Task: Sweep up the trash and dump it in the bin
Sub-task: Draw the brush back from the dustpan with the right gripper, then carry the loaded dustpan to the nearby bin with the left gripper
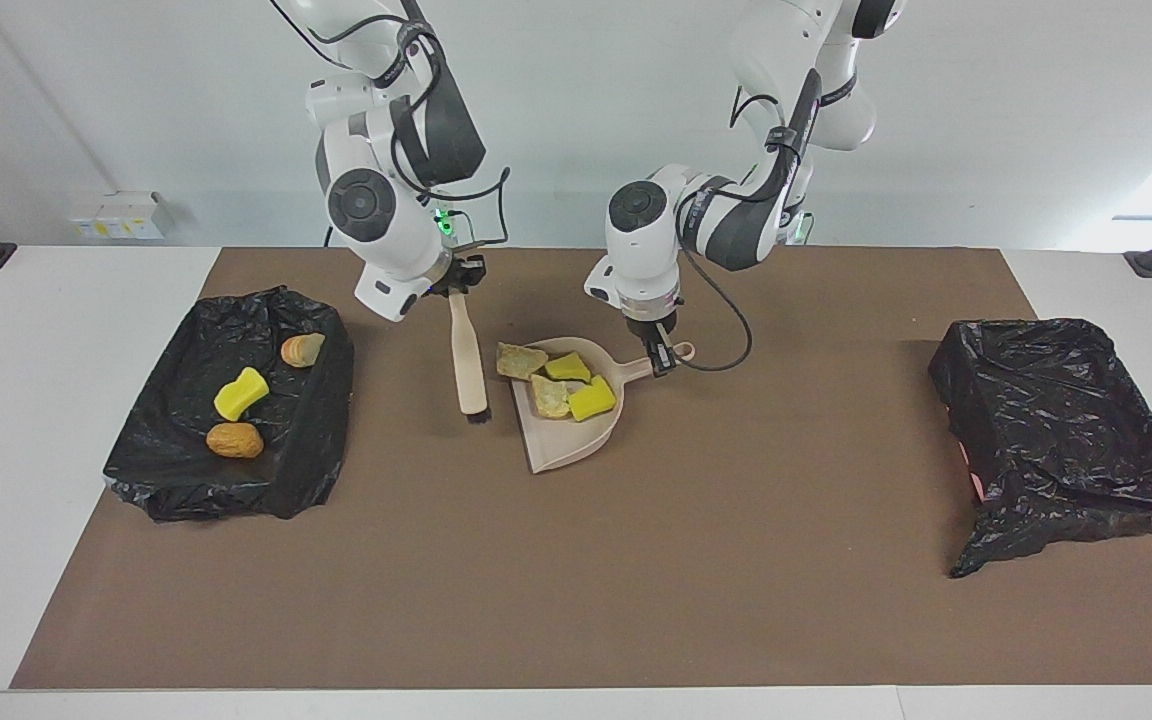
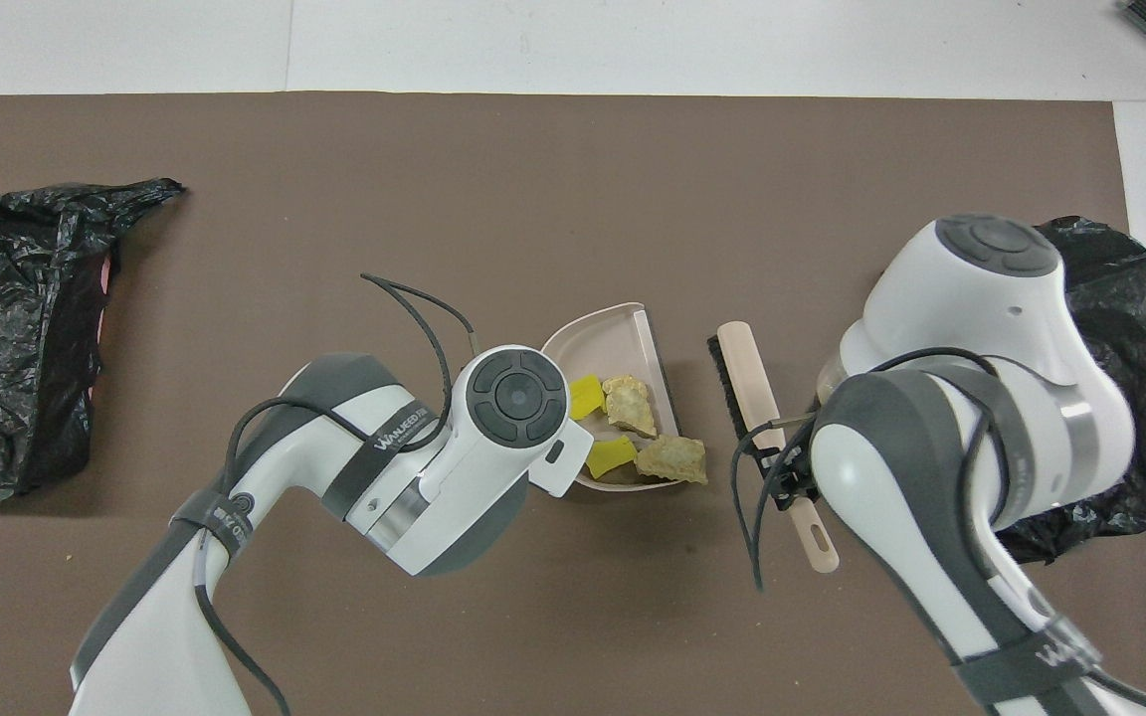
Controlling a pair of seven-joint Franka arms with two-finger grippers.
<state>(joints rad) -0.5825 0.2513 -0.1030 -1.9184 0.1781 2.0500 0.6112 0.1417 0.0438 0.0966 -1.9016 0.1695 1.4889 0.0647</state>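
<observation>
The beige dustpan (image 1: 561,440) (image 2: 601,336) lies mid-mat, its handle (image 1: 674,354) clamped in my left gripper (image 1: 658,345), which is shut. Inside it is a pile of trash: two yellow sponges (image 1: 592,398) (image 2: 585,395) and two tan chunks (image 1: 549,395) (image 2: 630,403), one chunk (image 1: 520,360) at the pan's rim. My right gripper (image 1: 455,290) is shut on the beige brush (image 1: 468,360) (image 2: 752,383), which hangs bristles down beside the pan, toward the right arm's end. The black-lined bin (image 1: 166,480) there holds a yellow-green sponge (image 1: 241,392) and two orange chunks (image 1: 234,440).
A second black-lined bin (image 1: 1066,430) (image 2: 6,328) sits at the left arm's end of the brown mat (image 1: 636,580). In the overhead view my right arm covers most of the bin (image 2: 1120,288) with the trash in it. Cables loop off both wrists.
</observation>
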